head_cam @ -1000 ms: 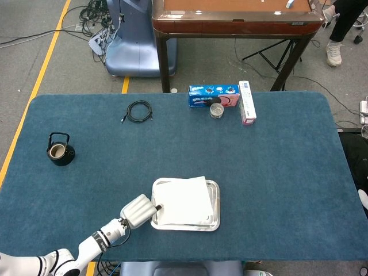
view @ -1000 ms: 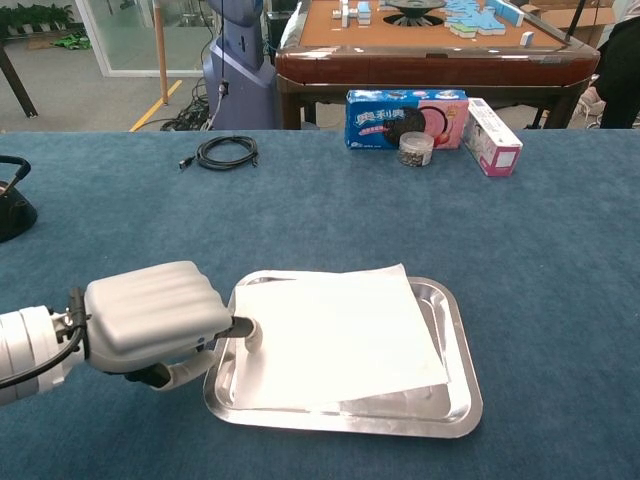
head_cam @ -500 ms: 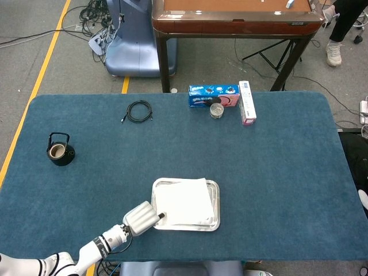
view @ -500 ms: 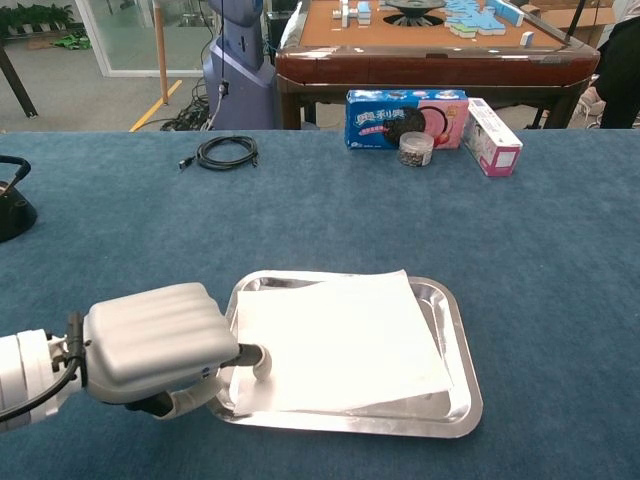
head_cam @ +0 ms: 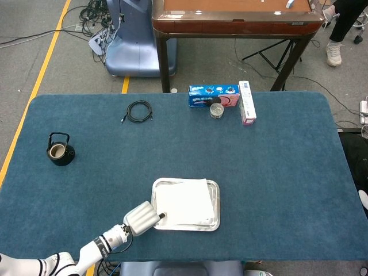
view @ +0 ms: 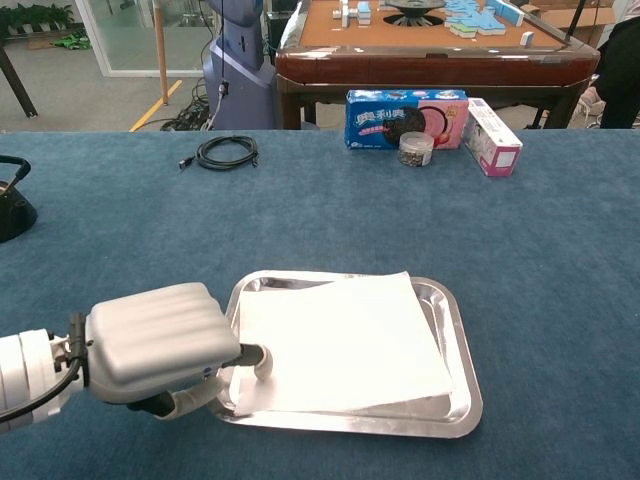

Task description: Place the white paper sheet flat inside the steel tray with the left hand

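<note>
Broadly, the blue worktop (head_cam: 276, 172) carries the steel tray (view: 458, 330), and the white paper sheet (view: 345, 340) lies inside it, its far corner riding slightly up the rim at about 1 o'clock. To finish well, judging from this, the left hand (view: 155, 340) should release and draw away low without dragging the sheet. It sits at the sheet's 8 o'clock corner, a fingertip on or under the edge; whether it grips cannot be told. No right hand shows

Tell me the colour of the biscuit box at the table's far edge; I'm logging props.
The biscuit box is blue with a pink end, clearest in the chest view.
</note>
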`<state>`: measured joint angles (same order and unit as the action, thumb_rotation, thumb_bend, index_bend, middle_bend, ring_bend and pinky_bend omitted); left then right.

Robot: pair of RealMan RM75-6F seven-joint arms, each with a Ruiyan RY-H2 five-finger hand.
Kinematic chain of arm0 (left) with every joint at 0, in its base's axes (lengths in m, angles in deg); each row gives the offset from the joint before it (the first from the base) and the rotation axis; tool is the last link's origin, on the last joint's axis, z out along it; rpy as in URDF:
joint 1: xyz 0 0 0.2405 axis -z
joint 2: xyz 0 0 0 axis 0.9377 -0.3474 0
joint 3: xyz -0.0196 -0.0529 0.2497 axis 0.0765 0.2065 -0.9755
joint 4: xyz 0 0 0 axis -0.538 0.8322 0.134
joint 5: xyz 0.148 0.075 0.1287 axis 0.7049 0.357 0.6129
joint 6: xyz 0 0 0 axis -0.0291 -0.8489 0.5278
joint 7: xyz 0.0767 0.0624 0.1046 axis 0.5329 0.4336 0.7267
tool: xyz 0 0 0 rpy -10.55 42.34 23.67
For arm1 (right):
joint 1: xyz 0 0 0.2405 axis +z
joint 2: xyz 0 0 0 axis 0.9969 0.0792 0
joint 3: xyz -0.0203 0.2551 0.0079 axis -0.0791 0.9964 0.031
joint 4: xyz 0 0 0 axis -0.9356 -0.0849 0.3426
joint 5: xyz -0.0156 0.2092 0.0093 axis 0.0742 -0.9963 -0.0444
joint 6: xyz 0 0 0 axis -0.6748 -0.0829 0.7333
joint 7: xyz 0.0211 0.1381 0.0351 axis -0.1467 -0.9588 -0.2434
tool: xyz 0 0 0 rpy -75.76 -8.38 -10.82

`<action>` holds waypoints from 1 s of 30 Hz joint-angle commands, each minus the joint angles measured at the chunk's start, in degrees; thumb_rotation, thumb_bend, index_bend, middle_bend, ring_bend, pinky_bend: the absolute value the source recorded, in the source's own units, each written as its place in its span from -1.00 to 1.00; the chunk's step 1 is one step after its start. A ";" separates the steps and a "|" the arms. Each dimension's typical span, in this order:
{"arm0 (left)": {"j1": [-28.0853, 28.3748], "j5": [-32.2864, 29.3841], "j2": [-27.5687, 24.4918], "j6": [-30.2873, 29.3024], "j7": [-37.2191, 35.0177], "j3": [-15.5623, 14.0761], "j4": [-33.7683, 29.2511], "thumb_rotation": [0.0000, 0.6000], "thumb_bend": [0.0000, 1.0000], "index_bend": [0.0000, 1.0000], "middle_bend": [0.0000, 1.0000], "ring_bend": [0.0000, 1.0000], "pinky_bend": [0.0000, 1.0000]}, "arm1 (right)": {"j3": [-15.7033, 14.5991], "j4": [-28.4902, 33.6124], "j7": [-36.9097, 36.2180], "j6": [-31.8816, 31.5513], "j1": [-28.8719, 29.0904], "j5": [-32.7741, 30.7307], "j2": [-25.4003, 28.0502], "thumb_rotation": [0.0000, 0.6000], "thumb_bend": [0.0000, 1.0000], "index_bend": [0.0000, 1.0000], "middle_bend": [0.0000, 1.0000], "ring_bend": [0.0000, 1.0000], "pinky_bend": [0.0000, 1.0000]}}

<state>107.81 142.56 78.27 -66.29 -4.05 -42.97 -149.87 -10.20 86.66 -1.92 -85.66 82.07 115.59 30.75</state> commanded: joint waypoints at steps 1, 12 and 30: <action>-0.09 -0.26 -0.15 0.07 0.03 0.13 0.32 1.00 0.15 -0.39 1.00 1.00 1.00 | 0.01 -0.01 -0.05 0.05 0.01 -0.04 0.01 1.00 -0.48 -0.04 0.00 -0.28 -0.36; -0.03 0.57 -0.25 -0.21 -0.93 0.08 1.01 1.00 0.15 -0.39 1.00 1.00 1.00 | 0.06 0.00 -0.06 0.23 0.08 -0.16 -0.01 1.00 -0.48 -0.04 0.00 -0.28 -0.36; 0.06 0.75 0.01 0.10 -0.70 0.41 1.27 1.00 0.15 -0.39 1.00 1.00 1.00 | 0.19 -0.17 -0.63 0.08 -0.09 -0.36 0.06 1.00 -0.48 -0.04 0.00 -0.28 -0.36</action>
<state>107.88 143.35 78.30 -66.18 -4.76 -42.60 -148.64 -10.01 86.49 -2.55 -85.59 81.98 115.23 30.81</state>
